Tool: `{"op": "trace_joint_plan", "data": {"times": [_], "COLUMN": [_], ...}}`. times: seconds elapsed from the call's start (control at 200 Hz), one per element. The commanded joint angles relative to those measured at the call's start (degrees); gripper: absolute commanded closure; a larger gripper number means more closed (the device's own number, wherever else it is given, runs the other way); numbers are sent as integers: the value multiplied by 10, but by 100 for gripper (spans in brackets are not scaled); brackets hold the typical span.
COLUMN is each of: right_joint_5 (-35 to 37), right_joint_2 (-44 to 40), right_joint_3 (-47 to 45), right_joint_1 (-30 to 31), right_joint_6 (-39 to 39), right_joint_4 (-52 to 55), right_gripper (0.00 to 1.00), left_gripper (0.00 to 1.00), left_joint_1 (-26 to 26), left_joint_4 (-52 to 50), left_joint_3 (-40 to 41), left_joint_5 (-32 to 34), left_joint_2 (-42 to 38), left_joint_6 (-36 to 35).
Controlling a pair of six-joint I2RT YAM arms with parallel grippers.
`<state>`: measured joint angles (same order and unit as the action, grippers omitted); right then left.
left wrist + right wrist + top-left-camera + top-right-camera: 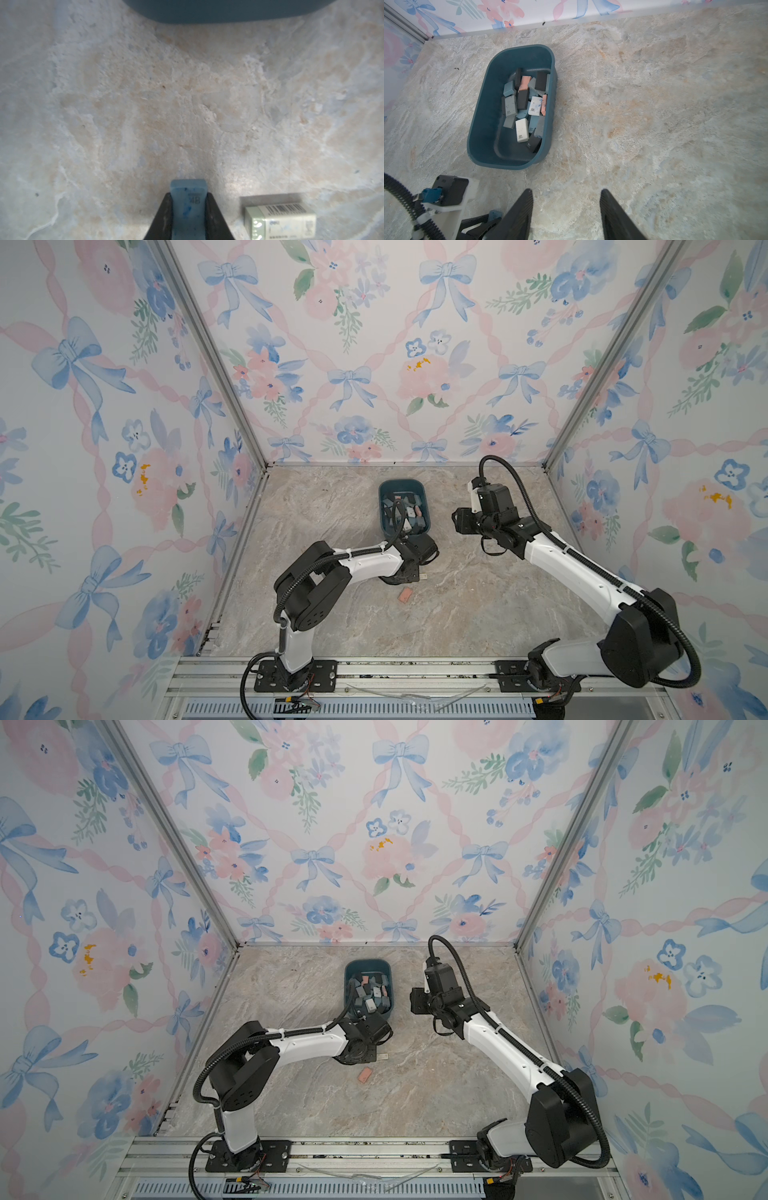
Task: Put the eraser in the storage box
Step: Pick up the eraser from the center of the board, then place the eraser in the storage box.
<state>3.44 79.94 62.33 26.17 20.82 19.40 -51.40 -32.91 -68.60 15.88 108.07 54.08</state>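
Observation:
In the left wrist view my left gripper (188,195) is shut on a light blue eraser (188,187), whose end sticks out past the black fingertips, low over the marble table. The storage box (382,510) (348,990) is a dark teal tub holding several erasers, just beyond the left wrist; its wall shows as (224,10). In the right wrist view the storage box (481,116) lies ahead of my right gripper (566,190), which is open and holds nothing. The right gripper (459,520) hovers to the right of the box.
A pink eraser (404,594) (365,1074) lies on the table in front of the left wrist. A white eraser in a barcode sleeve (280,218) (422,577) lies right beside the left gripper. Floral walls close in the table on three sides.

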Motion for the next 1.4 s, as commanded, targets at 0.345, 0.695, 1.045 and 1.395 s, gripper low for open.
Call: {"op": "trace_joint_plan", "data": {"times": [0.345, 0.695, 1.045, 1.395], "right_joint_5": [-1, 4, 12, 14], "right_joint_2": [12, 15, 16, 16], "right_joint_3": [2, 15, 22, 28], "right_joint_1": [-6, -5, -11, -21], "right_joint_6": [8, 2, 1, 1], "right_joint_4": [-6, 6, 13, 27], "right_gripper": [46, 46, 45, 45], "left_gripper": [79, 78, 78, 76], "left_joint_1": [-2, 25, 96, 127], "left_joint_4": [-16, -16, -14, -15], "left_joint_3": [-12, -66, -213, -341], "left_joint_5": [10, 25, 19, -53], "left_joint_2": [-30, -88, -23, 117], "left_joint_6": [-3, -47, -145, -188]}}
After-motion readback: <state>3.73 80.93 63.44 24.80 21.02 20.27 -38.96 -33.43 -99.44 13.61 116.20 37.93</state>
